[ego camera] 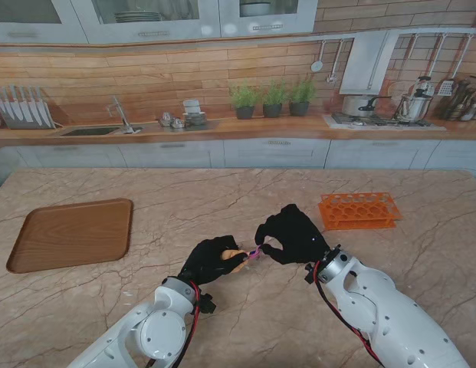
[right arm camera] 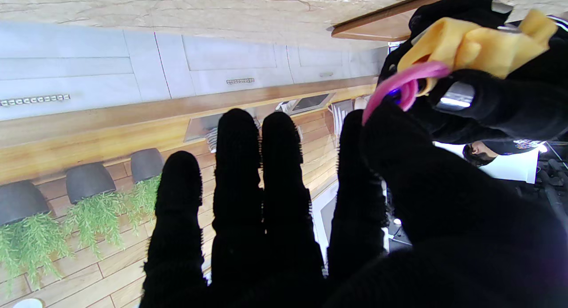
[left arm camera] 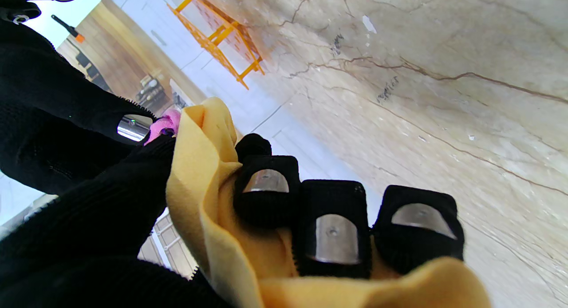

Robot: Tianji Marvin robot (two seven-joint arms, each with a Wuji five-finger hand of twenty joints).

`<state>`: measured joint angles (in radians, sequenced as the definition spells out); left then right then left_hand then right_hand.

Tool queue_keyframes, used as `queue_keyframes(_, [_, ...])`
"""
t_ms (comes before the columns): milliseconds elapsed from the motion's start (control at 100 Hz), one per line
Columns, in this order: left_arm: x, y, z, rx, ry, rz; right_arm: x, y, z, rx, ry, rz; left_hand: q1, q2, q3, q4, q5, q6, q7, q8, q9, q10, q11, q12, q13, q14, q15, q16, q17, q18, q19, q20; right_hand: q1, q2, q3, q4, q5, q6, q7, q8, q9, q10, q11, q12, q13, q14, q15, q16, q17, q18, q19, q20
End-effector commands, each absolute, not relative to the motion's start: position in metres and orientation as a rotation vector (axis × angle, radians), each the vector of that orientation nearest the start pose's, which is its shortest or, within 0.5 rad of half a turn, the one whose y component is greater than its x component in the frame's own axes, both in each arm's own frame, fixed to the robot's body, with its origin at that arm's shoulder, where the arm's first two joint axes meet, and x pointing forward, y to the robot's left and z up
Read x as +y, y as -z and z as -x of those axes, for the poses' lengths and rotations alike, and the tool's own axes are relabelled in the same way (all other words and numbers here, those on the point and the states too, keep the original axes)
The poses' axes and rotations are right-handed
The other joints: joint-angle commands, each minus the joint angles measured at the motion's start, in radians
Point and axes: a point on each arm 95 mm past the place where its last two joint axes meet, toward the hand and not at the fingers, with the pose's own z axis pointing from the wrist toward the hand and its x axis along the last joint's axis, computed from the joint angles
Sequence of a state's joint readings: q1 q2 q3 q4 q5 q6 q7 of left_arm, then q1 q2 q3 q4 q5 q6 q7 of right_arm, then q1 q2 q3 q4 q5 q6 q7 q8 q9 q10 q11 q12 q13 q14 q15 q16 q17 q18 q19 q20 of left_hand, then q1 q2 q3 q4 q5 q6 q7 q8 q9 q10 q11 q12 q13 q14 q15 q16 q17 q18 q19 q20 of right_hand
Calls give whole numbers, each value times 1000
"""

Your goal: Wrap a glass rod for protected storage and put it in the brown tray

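The left hand [ego camera: 213,261] is clenched around a yellow cloth [left arm camera: 208,201] bundle, which I judge holds the glass rod, though the rod itself is hidden; it sits well to the right of the brown tray [ego camera: 69,234]. The right hand [ego camera: 293,234], between the bundle and the orange rack [ego camera: 359,210], pinches a pink band [right arm camera: 401,88] at the bundle's end with thumb and forefinger, its other fingers spread. The step looks like securing the wrap, so next the band must seat around the cloth before the carry to the tray.
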<state>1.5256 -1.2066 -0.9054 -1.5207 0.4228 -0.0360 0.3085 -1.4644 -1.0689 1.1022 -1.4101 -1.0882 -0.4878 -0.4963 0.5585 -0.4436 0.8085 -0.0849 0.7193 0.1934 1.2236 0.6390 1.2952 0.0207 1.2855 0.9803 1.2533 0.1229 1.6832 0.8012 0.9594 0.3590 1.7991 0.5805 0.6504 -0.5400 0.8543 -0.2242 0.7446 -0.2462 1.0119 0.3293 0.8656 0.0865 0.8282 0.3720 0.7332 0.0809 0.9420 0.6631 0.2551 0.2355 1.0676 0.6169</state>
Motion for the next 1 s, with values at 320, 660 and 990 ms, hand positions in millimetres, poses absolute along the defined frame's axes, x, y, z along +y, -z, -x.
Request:
queue_keyframes(320, [-119,360,-358,1164,2060,1716,28,325,-394,1496,-2002,-735,142,-60,125,81,17,-5,10,11,50,-153,172,16,19,-114,106,10,23,3,156,-10,47,94,-9,13,-20,-68,21,11,-31,18,1,11,-41,-13,15,3,-25,-18,8,3])
queue_keyframes(660, [-120,359,-356,1176,2073,1719,30,326,-396,1502,-1993,-769,140,-59,127,81,17,-5,10,11,49,-153,172,17,19,-115,107,10,23,3,157,-11,30,94,-30,20,-23,-56,14,5,-41,32,7,22,-52,-2,18,6,-34,-14,5,8])
queue_keyframes(990, [-123,359,-356,1164,2075,1731,42,329,-402,1548,-2016,-827,141,-56,121,78,11,-8,2,9,49,-154,172,18,19,-115,107,10,22,6,156,-11,27,91,-34,20,1,-92,22,18,-34,38,9,28,-49,2,20,8,-37,-13,2,12])
